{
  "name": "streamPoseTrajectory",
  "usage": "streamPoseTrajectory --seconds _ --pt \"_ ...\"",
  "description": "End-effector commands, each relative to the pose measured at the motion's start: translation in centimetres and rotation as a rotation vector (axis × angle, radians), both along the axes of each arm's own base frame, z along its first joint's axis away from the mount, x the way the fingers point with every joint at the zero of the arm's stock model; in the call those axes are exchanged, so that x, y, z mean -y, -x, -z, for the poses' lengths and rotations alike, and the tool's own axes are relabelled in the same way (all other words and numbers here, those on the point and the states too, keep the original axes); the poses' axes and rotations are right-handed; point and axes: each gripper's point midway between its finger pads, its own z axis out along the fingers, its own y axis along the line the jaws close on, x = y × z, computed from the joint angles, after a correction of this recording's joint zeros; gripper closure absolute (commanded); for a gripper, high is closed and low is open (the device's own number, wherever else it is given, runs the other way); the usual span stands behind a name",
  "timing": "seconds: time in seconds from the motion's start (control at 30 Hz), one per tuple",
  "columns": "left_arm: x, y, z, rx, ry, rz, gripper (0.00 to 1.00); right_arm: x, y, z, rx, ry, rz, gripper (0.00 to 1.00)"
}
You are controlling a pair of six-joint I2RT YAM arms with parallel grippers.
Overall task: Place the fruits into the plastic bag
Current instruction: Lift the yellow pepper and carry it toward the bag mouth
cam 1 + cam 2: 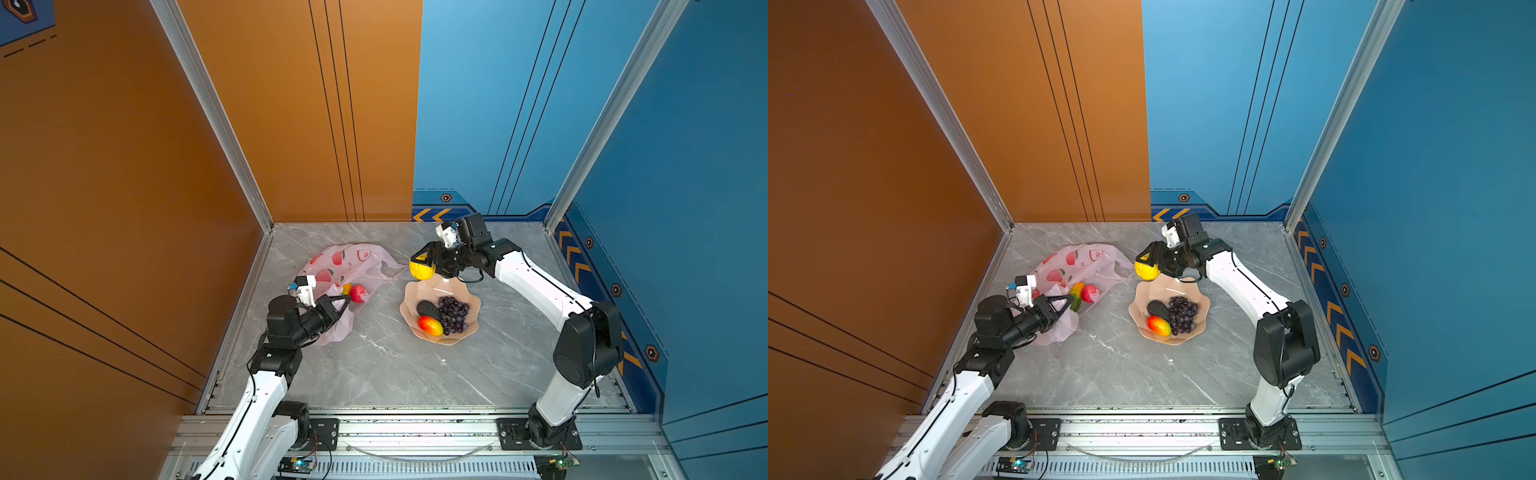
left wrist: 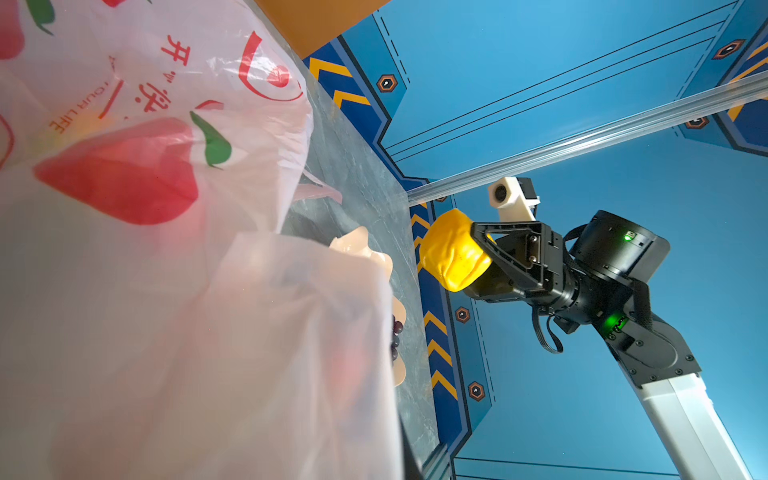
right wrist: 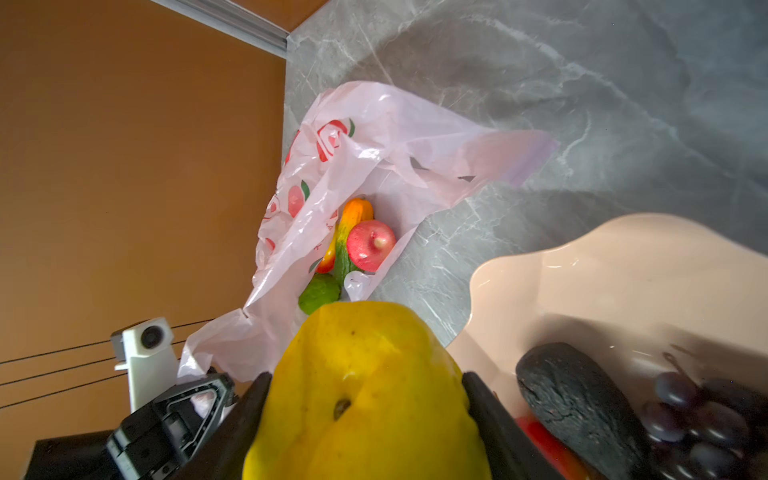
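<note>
Right wrist view: right jaws clamp yellow fruit (image 3: 365,395), left jaws pinch bag (image 3: 374,137).

**A:** We recorded the plastic bag (image 1: 336,264) as pale translucent pink, printed with red fruits and green leaves.

**B:** We noted a yellow fruit (image 1: 422,270), a red apple (image 1: 358,293), purple grapes (image 1: 454,313), a dark avocado (image 1: 428,309) and a red-yellow mango (image 1: 430,325). The bowl (image 1: 440,289) was peach, and the table (image 1: 374,374) was grey marble with white veins.
</note>
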Motion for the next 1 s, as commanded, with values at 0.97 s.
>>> streamPoseTrajectory --seconds 0.97 --pt "-0.2 1.3 -3.5 0.089 -0.027 -0.012 1.0 -14.8 3.3 -0.7 -0.129 -0.435 -0.214 0.39"
